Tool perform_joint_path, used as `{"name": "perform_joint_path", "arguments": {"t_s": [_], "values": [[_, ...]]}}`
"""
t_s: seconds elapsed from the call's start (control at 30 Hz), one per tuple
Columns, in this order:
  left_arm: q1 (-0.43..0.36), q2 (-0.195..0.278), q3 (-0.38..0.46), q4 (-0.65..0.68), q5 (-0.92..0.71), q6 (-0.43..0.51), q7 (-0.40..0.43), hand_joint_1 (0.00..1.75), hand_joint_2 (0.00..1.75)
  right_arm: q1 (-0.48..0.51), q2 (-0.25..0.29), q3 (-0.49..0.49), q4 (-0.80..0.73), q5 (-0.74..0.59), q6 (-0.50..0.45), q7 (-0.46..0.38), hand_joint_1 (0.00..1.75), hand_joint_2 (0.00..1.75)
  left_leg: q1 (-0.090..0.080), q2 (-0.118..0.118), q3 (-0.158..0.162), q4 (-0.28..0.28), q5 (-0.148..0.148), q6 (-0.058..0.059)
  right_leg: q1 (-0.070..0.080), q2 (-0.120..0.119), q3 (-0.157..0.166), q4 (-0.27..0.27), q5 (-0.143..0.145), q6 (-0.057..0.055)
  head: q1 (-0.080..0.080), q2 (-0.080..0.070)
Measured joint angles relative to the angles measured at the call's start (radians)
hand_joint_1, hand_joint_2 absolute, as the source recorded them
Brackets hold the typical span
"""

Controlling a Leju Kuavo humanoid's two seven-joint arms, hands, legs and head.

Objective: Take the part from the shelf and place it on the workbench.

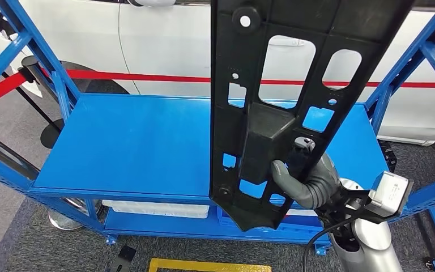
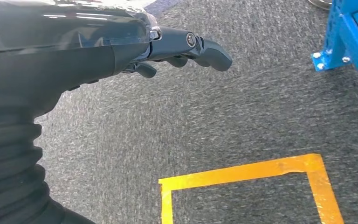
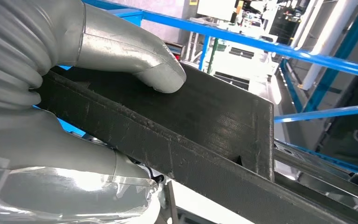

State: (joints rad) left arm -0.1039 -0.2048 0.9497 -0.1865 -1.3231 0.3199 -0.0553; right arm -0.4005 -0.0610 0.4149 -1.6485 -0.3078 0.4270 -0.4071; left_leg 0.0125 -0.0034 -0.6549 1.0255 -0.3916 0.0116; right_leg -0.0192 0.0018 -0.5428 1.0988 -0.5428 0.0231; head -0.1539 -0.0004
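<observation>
Long black moulded plastic part (image 1: 283, 102) with cut-outs: upright, centre of head view, above the blue metal shelf (image 1: 136, 147). Right hand (image 1: 303, 178) grips its raised block, presumably for carrying. Left hand (image 2: 186, 46): fingers loosely apart, holding nothing, over carpet.

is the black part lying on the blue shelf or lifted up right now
Lifted. The right hand grips the black part, holding it roughly upright above the blue shelf.

The part (image 1: 272, 107) stands upright before the shelf (image 1: 141, 147), toward its right, held by the right hand (image 1: 306, 178). A car (image 1: 164, 39) is behind the shelf. Floor tape (image 1: 209, 265) lies before it.
</observation>
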Motion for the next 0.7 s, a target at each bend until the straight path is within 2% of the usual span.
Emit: {"name": "perform_joint_path", "arguments": {"t_s": [0.03, 0.07, 0.13, 0.17, 0.2, 0.23, 0.3, 0.33, 0.37, 0.4, 0.43, 0.47, 0.5, 0.53, 0.57, 0.6, 0.67, 0.7], "values": [[0.000, 0.000, 0.000, 0.000, 0.000, 0.000, 0.000, 0.00, 1.75, -0.003, 0.000, 0.000, 0.000, -0.001, -0.001, 0.000, 1.75, 1.75, -0.001, -0.001, -0.004, 0.002, 0.006, -0.006, 0.002, 0.001, 0.030, -0.049, 0.006, -0.004, 0.000, 0.000], [0.000, 0.000, 0.000, 0.000, 0.000, -0.001, 0.000, 0.00, 1.75, -0.005, -0.001, 0.000, 0.000, -0.002, -0.001, -0.001, 1.75, 1.75, -0.002, -0.001, -0.007, 0.002, 0.013, -0.012, 0.005, 0.003, 0.043, -0.074, 0.005, -0.007, 0.000, 0.000], [0.002, 0.000, 0.001, 0.000, -0.001, -0.002, 0.000, 0.00, 1.75, -0.006, -0.002, 0.001, 0.001, -0.004, -0.004, -0.001, 1.75, 1.75, -0.002, -0.003, -0.011, -0.004, 0.029, -0.025, 0.008, 0.004, 0.034, -0.081, 0.016, -0.020, -0.001, 0.000], [0.004, 0.000, 0.001, 0.000, -0.002, -0.003, 0.000, 0.00, 1.75, -0.006, -0.002, 0.002, 0.002, -0.005, -0.004, -0.001, 1.75, 1.75, -0.001, -0.003, -0.016, -0.001, 0.025, -0.031, 0.007, 0.002, 0.027, -0.083, 0.025, -0.028, -0.001, 0.000], [0.005, 0.000, 0.001, 0.000, -0.003, -0.003, 0.000, 0.00, 1.75, -0.006, -0.002, 0.002, 0.003, -0.005, -0.005, -0.001, 1.75, 1.75, 0.000, -0.003, -0.025, 0.015, 0.002, -0.036, 0.005, 0.000, 0.018, -0.085, 0.036, -0.038, -0.001, 0.000], [0.007, 0.000, 0.001, 0.000, -0.004, -0.004, 0.000, 0.00, 1.75, -0.006, -0.002, 0.003, 0.004, -0.005, -0.007, -0.001, 1.75, 1.75, 0.002, -0.002, -0.037, 0.050, -0.038, -0.039, 0.003, -0.003, 0.006, -0.087, 0.048, -0.046, -0.001, 0.000], [0.007, 0.000, 0.001, 0.000, -0.006, -0.005, 0.000, 0.00, 1.75, -0.006, -0.002, 0.003, 0.004, -0.006, -0.009, -0.001, 1.75, 1.75, 0.003, -0.001, -0.067, 0.171, -0.143, -0.044, 0.006, -0.005, -0.020, -0.086, 0.069, -0.054, -0.001, 0.000], [0.007, 0.000, 0.001, 0.000, -0.007, -0.005, 0.000, 0.00, 1.75, -0.005, -0.002, 0.004, 0.005, -0.006, -0.011, -0.001, 1.75, 1.75, 0.003, -0.001, -0.076, 0.236, -0.176, -0.046, 0.008, -0.006, -0.035, -0.085, 0.079, -0.055, -0.001, 0.000], [0.007, 0.000, 0.001, 0.000, -0.008, -0.006, 0.000, 0.00, 1.75, -0.005, -0.002, 0.004, 0.005, -0.006, -0.012, -0.001, 1.75, 1.75, 0.003, -0.001, -0.077, 0.282, -0.185, -0.046, 0.010, -0.007, -0.049, -0.083, 0.090, -0.056, -0.001, 0.000], [0.007, 0.000, 0.001, 0.000, -0.009, -0.006, 0.000, 0.00, 1.75, -0.004, -0.002, 0.004, 0.006, -0.005, -0.014, 0.000, 1.75, 1.75, 0.003, -0.001, -0.063, 0.298, -0.171, -0.045, 0.013, -0.007, -0.064, -0.081, 0.100, -0.055, -0.001, 0.000], [0.007, 0.000, 0.001, 0.000, -0.011, -0.007, 0.000, 0.00, 1.75, -0.004, -0.002, 0.004, 0.006, -0.005, -0.017, 0.000, 1.75, 1.75, 0.002, -0.001, -0.032, 0.278, -0.143, -0.041, 0.015, -0.007, -0.078, -0.079, 0.109, -0.055, -0.001, 0.000], [0.006, 0.000, 0.001, 0.000, -0.012, -0.009, 0.000, 0.00, 1.75, -0.003, -0.002, 0.004, 0.006, -0.005, -0.019, 0.000, 1.75, 1.75, 0.000, -0.002, 0.016, 0.224, -0.117, -0.034, 0.016, -0.007, -0.090, -0.077, 0.118, -0.053, -0.001, 0.000], [0.004, 0.000, 0.001, 0.000, -0.014, -0.010, 0.001, 0.00, 1.75, -0.003, -0.002, 0.004, 0.006, -0.005, -0.022, 0.001, 1.75, 1.75, -0.004, -0.002, 0.075, 0.146, -0.109, -0.026, 0.019, -0.006, -0.099, -0.075, 0.126, -0.051, -0.001, 0.000], [0.002, 0.001, 0.001, 0.000, -0.016, -0.011, 0.001, 0.00, 1.75, -0.003, -0.002, 0.004, 0.005, -0.005, -0.023, 0.001, 1.75, 1.75, -0.007, -0.002, 0.129, 0.066, -0.115, -0.018, 0.020, -0.006, -0.105, -0.074, 0.134, -0.047, -0.001, 0.000], [0.000, 0.001, 0.001, 0.000, -0.016, -0.012, 0.001, 0.00, 1.75, -0.003, -0.002, 0.004, 0.005, -0.004, -0.024, 0.002, 1.75, 1.75, -0.011, -0.002, 0.167, 0.007, -0.126, -0.012, 0.021, -0.007, -0.108, -0.074, 0.142, -0.043, -0.001, 0.000], [-0.001, 0.001, 0.001, 0.000, -0.016, -0.013, 0.001, 0.00, 1.75, -0.003, -0.002, 0.005, 0.004, -0.004, -0.024, 0.002, 1.75, 1.75, -0.014, -0.002, 0.186, -0.028, -0.136, -0.008, 0.020, -0.008, -0.110, -0.077, 0.151, -0.037, -0.001, 0.000], [-0.001, 0.001, 0.001, 0.000, -0.017, -0.014, 0.001, 0.00, 1.75, -0.002, -0.002, 0.005, 0.004, -0.004, -0.024, 0.002, 1.75, 1.75, -0.014, 0.000, 0.180, -0.043, -0.121, 0.000, 0.016, -0.007, -0.113, -0.082, 0.163, -0.024, -0.001, 0.000], [0.000, 0.000, 0.001, 0.000, -0.017, -0.015, 0.002, 0.00, 1.75, -0.002, -0.002, 0.005, 0.004, -0.004, -0.024, 0.002, 1.75, 1.75, -0.012, 0.002, 0.173, -0.047, -0.110, 0.007, 0.015, -0.006, -0.119, -0.074, 0.150, -0.019, -0.001, 0.000]]}}
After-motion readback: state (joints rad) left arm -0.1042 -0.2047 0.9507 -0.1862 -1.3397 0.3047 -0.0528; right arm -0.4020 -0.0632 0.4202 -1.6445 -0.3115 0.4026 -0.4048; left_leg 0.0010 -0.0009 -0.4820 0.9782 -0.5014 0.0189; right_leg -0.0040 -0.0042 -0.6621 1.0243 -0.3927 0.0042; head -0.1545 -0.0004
